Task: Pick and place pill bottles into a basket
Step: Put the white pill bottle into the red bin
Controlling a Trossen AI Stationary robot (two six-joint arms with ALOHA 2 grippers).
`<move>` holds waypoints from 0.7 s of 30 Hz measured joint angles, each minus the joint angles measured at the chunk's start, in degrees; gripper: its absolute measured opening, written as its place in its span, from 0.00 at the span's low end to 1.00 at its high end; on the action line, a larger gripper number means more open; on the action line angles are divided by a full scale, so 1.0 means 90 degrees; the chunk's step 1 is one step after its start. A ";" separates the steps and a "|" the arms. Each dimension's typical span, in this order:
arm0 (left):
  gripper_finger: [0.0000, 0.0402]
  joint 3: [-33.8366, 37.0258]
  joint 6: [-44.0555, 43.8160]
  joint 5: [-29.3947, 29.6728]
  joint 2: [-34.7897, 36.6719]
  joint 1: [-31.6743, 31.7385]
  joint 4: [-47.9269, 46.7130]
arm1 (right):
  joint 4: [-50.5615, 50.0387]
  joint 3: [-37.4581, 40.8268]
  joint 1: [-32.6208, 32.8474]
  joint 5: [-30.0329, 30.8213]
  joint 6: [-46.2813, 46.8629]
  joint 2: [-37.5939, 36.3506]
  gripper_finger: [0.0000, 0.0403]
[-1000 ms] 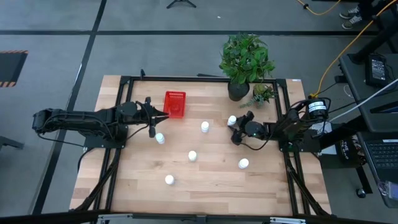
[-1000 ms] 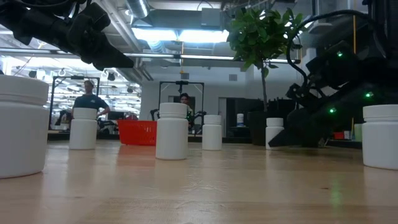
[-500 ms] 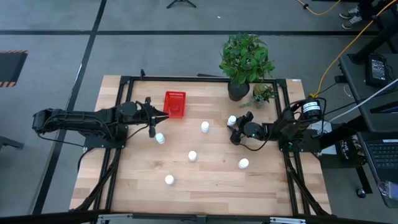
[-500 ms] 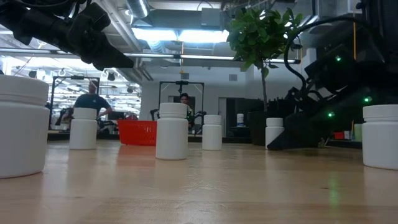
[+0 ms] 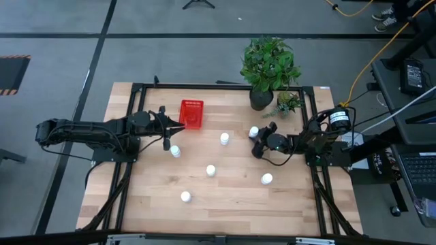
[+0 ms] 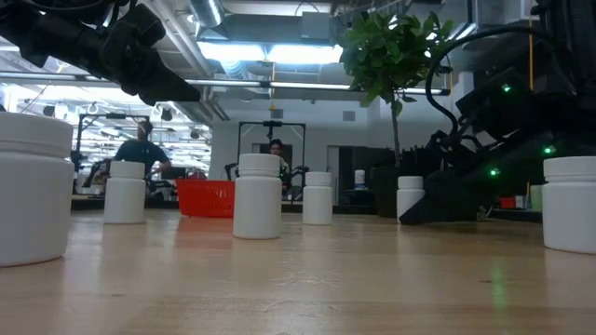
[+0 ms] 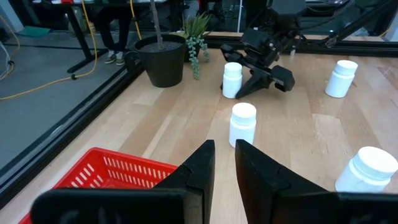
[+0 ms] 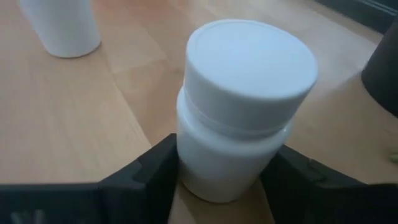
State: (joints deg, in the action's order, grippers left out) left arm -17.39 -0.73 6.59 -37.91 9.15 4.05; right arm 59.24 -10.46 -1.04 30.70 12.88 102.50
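High view: red basket [image 5: 191, 113] empty near desk's [image 5: 225, 204] far edge. Right gripper [image 5: 257, 139] closing around pill bottle [image 5: 253, 131] right of basket, beside plant pot [image 5: 260, 99]. Left gripper [image 5: 165, 135] nearly closed, empty, just left of basket. Five other bottles [image 5: 212, 170] scattered well apart.

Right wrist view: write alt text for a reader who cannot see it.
A white pill bottle stands upright on the wooden table, between the two dark fingers of the right gripper. Another bottle stands farther off.
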 joint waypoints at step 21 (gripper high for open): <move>0.15 0.0000 0.0000 -0.0002 0.0000 0.0001 -0.0001 | 0.0508 0.0012 0.0002 -0.0604 -0.0200 -0.0024 0.42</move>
State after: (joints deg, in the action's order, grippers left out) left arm -17.39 -0.73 6.57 -37.91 9.16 4.04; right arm 63.82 -10.35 -1.02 25.26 11.07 102.28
